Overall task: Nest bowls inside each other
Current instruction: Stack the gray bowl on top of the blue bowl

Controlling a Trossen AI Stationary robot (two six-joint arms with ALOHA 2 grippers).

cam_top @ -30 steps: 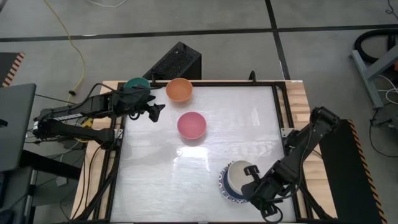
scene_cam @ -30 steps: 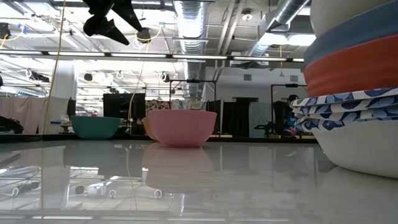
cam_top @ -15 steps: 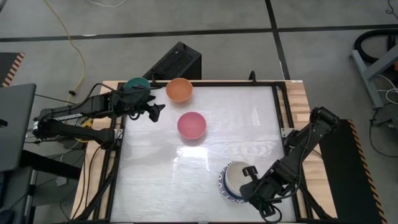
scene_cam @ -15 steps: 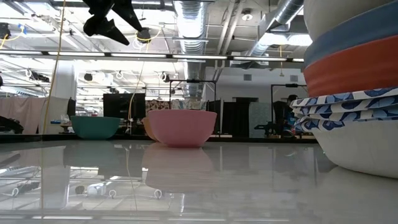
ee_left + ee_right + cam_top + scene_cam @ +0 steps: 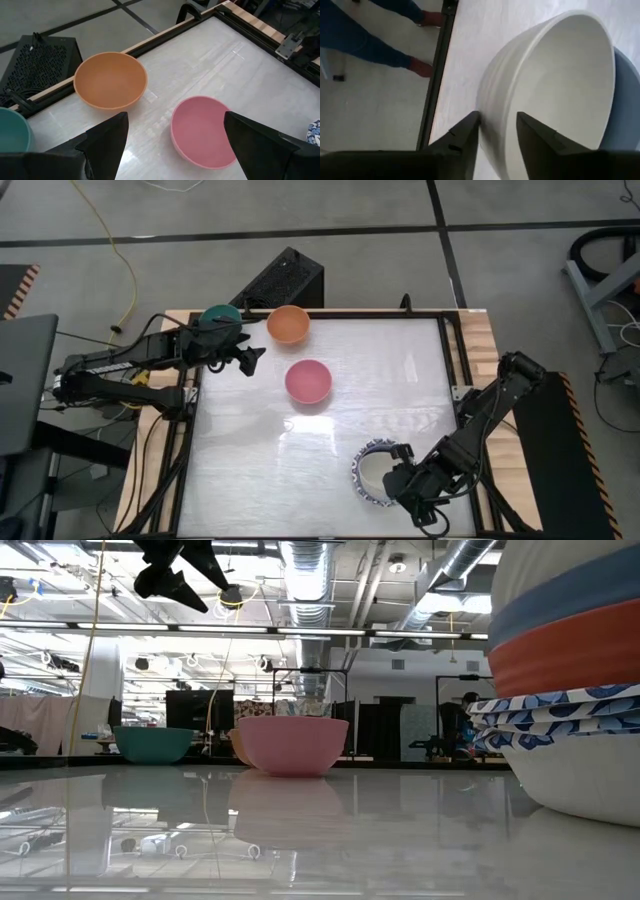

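Right gripper (image 5: 398, 480) low at bowl stack (image 5: 372, 472), near table's (image 5: 300, 470) near-right corner; fingers (image 5: 465, 134) straddle cream bowl (image 5: 555, 90) rim, slightly parted, not clamped. Stack upright, mouths up. Left gripper (image 5: 250, 361) spread wide, hovering beside teal bowl (image 5: 219, 314), orange bowl (image 5: 288, 324); pink bowl (image 5: 308, 381) mid-table. Open tabletop between pink bowl and stack.

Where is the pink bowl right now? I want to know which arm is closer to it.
In the high view the pink bowl stands alone, left of the table's middle, just below the orange bowl and nearer the left gripper.
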